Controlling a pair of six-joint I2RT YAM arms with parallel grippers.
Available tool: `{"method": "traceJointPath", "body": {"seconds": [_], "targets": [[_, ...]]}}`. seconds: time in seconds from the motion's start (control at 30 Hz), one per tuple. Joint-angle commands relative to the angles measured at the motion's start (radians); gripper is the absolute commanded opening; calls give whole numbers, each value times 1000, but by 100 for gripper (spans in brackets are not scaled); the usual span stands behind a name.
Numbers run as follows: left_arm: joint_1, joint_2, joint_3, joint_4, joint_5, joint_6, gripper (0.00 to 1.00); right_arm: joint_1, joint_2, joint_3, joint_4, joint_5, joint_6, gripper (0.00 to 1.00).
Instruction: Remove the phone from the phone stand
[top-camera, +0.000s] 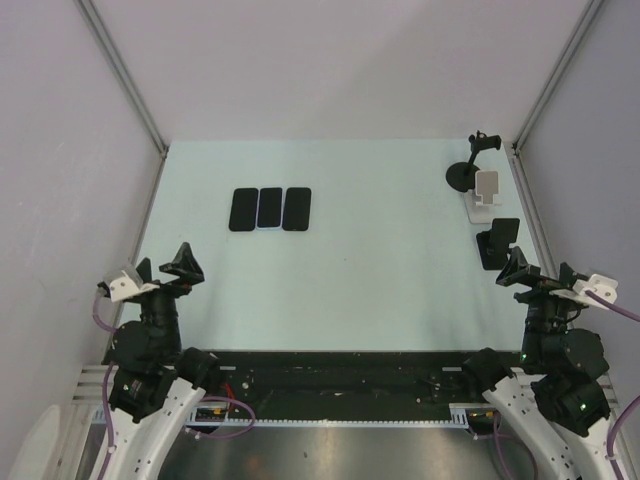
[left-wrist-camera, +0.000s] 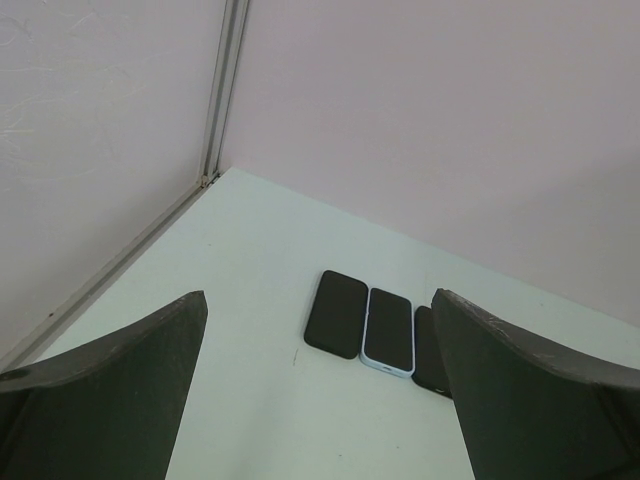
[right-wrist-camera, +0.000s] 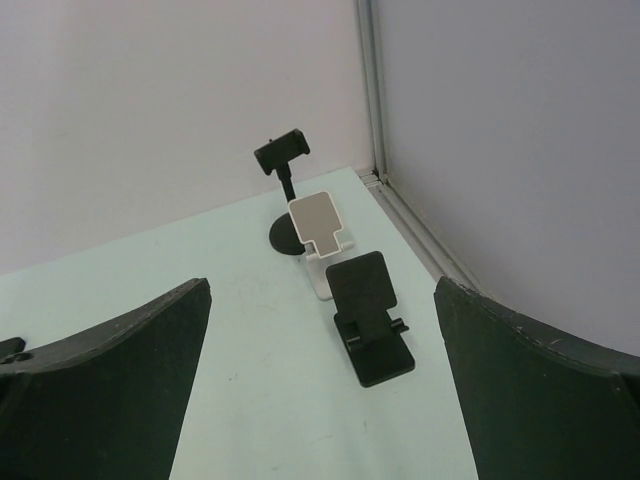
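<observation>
Three phones lie flat side by side on the table: a black one (top-camera: 243, 209) (left-wrist-camera: 337, 313), a light-blue-cased one (top-camera: 270, 208) (left-wrist-camera: 389, 329) and another black one (top-camera: 296, 208) (left-wrist-camera: 430, 350). At the far right stand three phone stands: a black clamp stand (top-camera: 466, 172) (right-wrist-camera: 283, 152), a white stand (top-camera: 487, 192) (right-wrist-camera: 320, 225) and a black folding stand (top-camera: 498, 240) (right-wrist-camera: 365, 300). None of them holds a phone. My left gripper (top-camera: 160, 270) (left-wrist-camera: 320, 400) is open, near the table's front left. My right gripper (top-camera: 543, 275) (right-wrist-camera: 320, 390) is open just short of the black folding stand.
Grey walls enclose the pale green table (top-camera: 380, 270) on three sides. A metal rail (top-camera: 530, 215) (right-wrist-camera: 420, 235) runs along the right edge close beside the stands. Another rail (left-wrist-camera: 215, 110) marks the far left corner.
</observation>
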Motion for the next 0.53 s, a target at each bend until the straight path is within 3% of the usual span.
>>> {"method": "traceJointPath", "body": {"seconds": [0.0, 0.5], "targets": [[8, -63, 3, 21, -28, 13, 100, 12, -6, -9, 20, 64, -7, 100], [31, 9, 21, 20, -46, 30, 100, 12, -6, -35, 45, 43, -4, 100]]}}
